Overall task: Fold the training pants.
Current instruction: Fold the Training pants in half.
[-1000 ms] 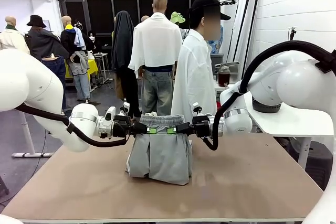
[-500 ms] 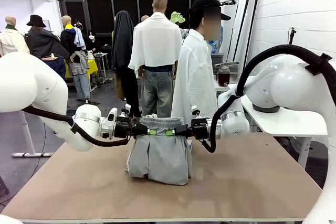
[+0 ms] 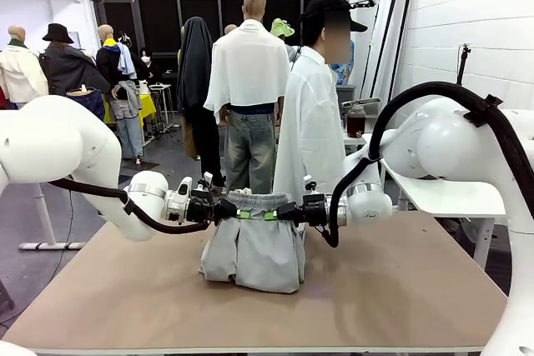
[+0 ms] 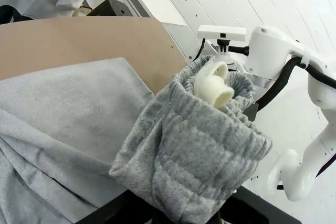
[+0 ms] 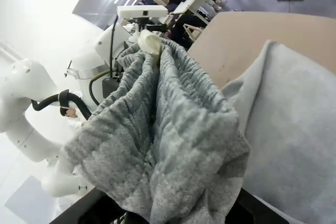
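I have the left gripper (image 3: 239,213) and right gripper (image 3: 271,215) each pinched on the gathered waistband of the plain light grey jersey training pants (image 3: 253,252), lifting it mid-table so the legs drape for folding.

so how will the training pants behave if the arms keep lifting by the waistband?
Probably floppy: the training pants sag from the waistband, pinched between left gripper and right gripper, with the legs folding onto the table. Likely light, since the two pinches carry the raised part. The bunched ribbed elastic should resist slipping.
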Tool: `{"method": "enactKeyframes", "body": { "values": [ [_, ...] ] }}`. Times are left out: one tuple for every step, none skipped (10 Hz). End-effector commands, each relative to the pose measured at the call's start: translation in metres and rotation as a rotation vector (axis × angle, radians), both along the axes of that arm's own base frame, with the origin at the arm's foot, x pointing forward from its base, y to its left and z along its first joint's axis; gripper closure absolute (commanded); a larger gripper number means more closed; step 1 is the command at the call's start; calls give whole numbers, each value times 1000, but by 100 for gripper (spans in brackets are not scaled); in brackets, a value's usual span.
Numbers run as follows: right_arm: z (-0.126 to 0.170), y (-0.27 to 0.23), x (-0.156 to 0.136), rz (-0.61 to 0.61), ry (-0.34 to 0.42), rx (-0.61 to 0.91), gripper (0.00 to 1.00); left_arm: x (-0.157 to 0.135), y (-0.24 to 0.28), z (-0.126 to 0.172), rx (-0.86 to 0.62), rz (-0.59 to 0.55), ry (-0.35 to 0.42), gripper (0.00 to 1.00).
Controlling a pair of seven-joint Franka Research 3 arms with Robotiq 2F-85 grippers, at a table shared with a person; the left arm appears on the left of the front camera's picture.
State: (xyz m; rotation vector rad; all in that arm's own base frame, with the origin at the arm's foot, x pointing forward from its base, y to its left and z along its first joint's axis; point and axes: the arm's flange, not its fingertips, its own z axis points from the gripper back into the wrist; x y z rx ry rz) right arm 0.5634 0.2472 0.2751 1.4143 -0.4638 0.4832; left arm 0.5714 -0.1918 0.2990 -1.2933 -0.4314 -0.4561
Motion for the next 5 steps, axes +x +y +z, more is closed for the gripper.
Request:
{"method": "enactKeyframes", "body": {
  "values": [
    [-5,1,17,-77,41,4,100,14,1,-1,-5,-28,35,100],
    [-8,-3,20,-101,45,-3,100,16,-2,-4,-7,-40,42,100],
    [-12,-5,26,-116,52,-9,100,19,-4,-7,-6,-50,52,100],
    [-14,-6,29,-122,59,-15,100,20,-5,-11,2,-52,66,100],
    [-15,-6,33,-126,62,-21,100,22,-4,-15,7,-47,84,100]
  ]
}}
